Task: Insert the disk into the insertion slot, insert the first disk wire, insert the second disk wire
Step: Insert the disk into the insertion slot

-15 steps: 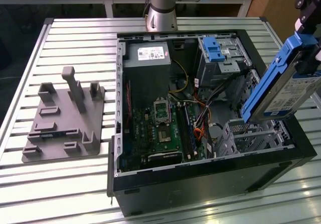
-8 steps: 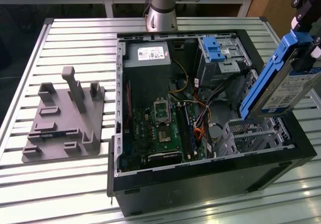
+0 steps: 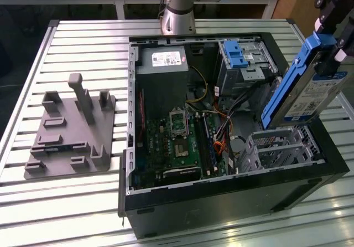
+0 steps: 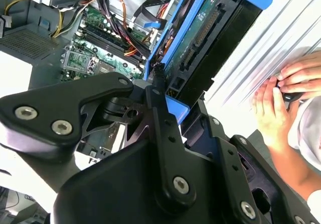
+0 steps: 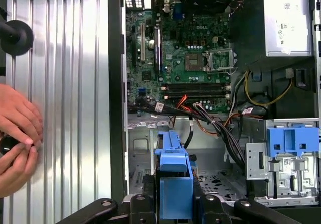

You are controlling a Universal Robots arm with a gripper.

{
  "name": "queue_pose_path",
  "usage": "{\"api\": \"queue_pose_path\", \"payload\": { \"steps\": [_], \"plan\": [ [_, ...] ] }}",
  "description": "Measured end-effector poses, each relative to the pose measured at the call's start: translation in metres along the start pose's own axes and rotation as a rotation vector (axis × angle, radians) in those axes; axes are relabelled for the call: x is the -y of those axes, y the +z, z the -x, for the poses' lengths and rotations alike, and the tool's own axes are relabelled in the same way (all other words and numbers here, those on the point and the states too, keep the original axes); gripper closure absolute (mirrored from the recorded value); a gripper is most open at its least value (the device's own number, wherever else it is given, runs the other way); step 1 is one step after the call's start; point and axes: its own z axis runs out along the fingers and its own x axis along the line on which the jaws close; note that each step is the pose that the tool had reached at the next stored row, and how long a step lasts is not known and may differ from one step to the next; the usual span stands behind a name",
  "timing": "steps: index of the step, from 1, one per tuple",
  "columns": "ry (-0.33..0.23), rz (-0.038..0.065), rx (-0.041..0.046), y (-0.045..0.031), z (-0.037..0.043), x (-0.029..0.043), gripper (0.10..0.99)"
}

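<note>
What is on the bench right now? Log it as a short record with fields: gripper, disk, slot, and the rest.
gripper: gripper shut on the disk's upper end
disk: disk blue-framed, tilted, held in the air above the slot, not inserted
slot: slot grey perforated cage inside the case, at the exterior view's right
case: case open, lying on the table
fixture: fixture grey, on the table at the exterior view's left of the case
hands: hands of a person, on the table beside the case

Fixture at exterior view's left of case; disk above insertion slot.
</note>
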Motion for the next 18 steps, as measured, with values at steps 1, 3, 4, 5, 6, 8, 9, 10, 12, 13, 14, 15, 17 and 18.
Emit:
{"api": "queue_pose_path", "payload": {
  "steps": [1,3,4,5,6,8,9,10,12,13,14,15,17,18],
  "plan": [
    [0.0,0.0,0.0,0.0008,0.0002,0.0,0.722],
    [0.0,0.0,0.0002,0.0028,0.0002,0.0001,0.722],
    [0.0,0.0,0.0001,0.0037,0.0002,0.0001,0.722],
    [-0.001,0.0,-0.0002,0.0044,0.0002,0.0002,0.722],
    [-0.002,0.0,-0.0001,0.0054,0.0002,0.0002,0.722],
    [-0.003,0.0,-0.0001,0.0073,0.0001,0.0003,0.722],
    [-0.004,0.0,-0.0002,0.0082,0.0001,0.0003,0.722],
    [-0.005,0.0,-0.0003,0.0091,0.0,0.0004,0.722],
    [-0.008,0.0,-0.0004,0.011,0.0,0.0005,0.722],
    [-0.008,0.0,-0.0005,0.0118,0.0,0.0005,0.722],
    [-0.009,0.0,-0.0006,0.0127,-0.0001,0.0006,0.722],
    [-0.01,0.0,-0.0007,0.0137,-0.0001,0.0006,0.722],
    [-0.011,0.0,-0.001,0.0156,-0.0002,0.0007,0.722],
    [-0.012,0.0,-0.0012,0.0166,-0.0002,0.0007,0.722]
  ]
}}
